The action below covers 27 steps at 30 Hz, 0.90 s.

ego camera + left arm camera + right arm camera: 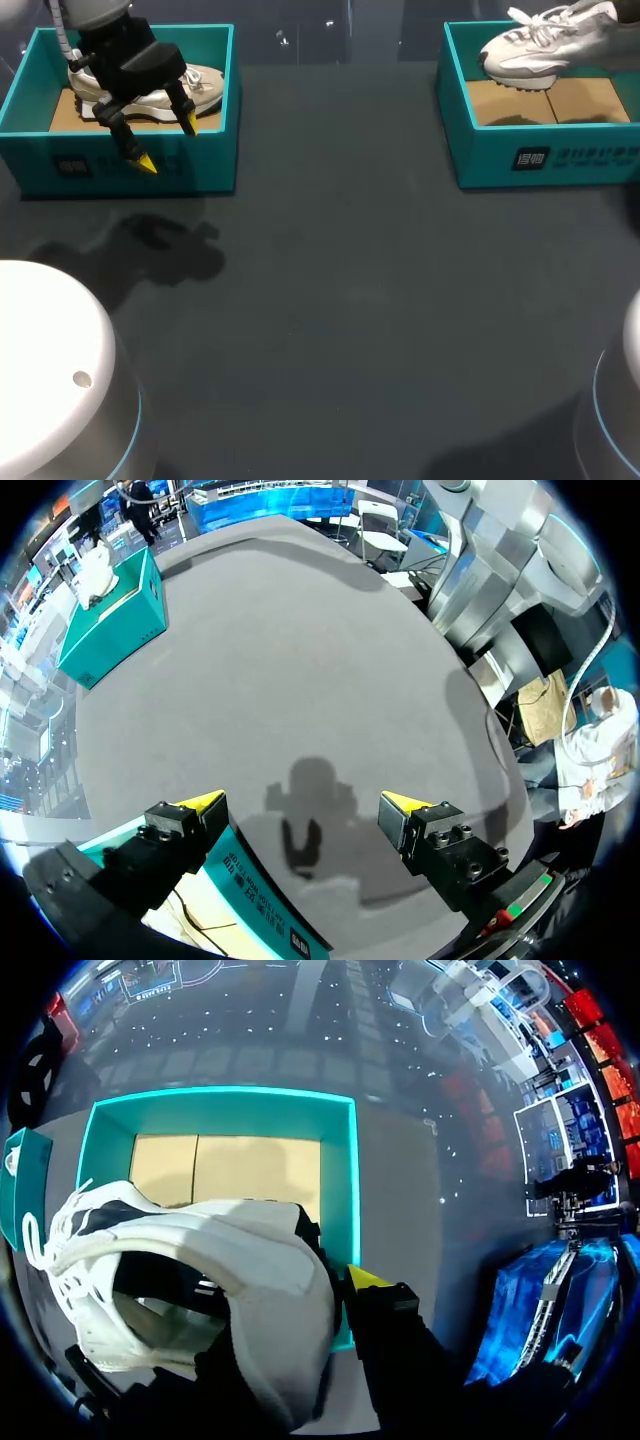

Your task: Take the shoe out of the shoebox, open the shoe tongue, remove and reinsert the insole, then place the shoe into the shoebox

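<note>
A white sneaker (pixel 550 40) hangs above the right teal shoebox (pixel 545 155) at the table's far right. In the right wrist view my right gripper (pixel 322 1285) is shut on the sneaker's (pixel 200 1260) heel collar: one yellow-tipped finger (pixel 365 1278) is outside and the other is hidden inside the shoe. The box's (pixel 215 1100) cardboard floor lies bare beneath it. My left gripper (pixel 168 143) hovers open over the near wall of the left teal shoebox (pixel 200 165), which holds a beige sneaker (pixel 205 85). In the left wrist view nothing sits between the left gripper's (pixel 302 805) fingers.
The dark table (pixel 350 300) stretches between the two boxes. In the left wrist view the left box's wall (pixel 255 890) lies just under my fingers, and the right box (pixel 110 620) stands far across the table.
</note>
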{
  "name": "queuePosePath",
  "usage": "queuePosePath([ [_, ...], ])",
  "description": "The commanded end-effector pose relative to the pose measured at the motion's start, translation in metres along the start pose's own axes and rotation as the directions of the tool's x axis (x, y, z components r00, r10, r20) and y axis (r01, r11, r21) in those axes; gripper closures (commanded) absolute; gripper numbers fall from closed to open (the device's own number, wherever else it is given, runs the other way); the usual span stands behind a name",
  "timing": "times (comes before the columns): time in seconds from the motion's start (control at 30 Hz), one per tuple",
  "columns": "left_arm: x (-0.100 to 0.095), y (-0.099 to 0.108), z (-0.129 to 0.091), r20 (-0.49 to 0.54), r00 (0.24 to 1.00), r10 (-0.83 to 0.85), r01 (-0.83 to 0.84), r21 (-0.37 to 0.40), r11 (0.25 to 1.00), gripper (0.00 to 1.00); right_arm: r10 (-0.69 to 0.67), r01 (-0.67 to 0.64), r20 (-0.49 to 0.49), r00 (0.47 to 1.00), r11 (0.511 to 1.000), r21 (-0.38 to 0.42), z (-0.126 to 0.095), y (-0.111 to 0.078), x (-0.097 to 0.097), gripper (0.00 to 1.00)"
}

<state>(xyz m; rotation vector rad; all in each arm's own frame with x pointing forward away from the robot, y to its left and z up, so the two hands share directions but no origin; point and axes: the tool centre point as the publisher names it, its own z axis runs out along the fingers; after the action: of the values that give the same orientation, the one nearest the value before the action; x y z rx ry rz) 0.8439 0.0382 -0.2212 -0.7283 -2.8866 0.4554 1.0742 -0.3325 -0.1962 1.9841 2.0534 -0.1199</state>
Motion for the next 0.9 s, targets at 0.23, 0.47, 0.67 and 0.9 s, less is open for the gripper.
queuePosePath([
  [0.23, 0.000, 0.000, 0.000, -0.001, 1.000, 0.001, -0.001, -0.002, 1.000, 0.00, 0.064, -0.064, 0.004, 0.998, 0.998, -0.023, 0.016, -0.014, -0.005, 1.00],
  [0.47, 0.000, 0.000, 0.000, -0.001, 1.000, 0.001, -0.001, -0.002, 1.000, 0.00, 0.064, -0.064, 0.004, 0.998, 0.998, -0.023, 0.016, -0.014, -0.005, 1.00],
  [0.67, 0.000, 0.000, 0.000, -0.001, 1.000, 0.001, -0.001, -0.002, 1.000, 0.00, 0.083, -0.083, -0.003, 0.997, 0.997, -0.002, 0.032, -0.021, -0.008, 1.00],
  [0.9, 0.000, 0.000, 0.000, -0.001, 1.000, 0.001, -0.001, -0.002, 1.000, 0.00, 0.101, -0.101, 0.001, 0.995, 0.995, 0.008, 0.045, -0.036, -0.005, 1.00],
])
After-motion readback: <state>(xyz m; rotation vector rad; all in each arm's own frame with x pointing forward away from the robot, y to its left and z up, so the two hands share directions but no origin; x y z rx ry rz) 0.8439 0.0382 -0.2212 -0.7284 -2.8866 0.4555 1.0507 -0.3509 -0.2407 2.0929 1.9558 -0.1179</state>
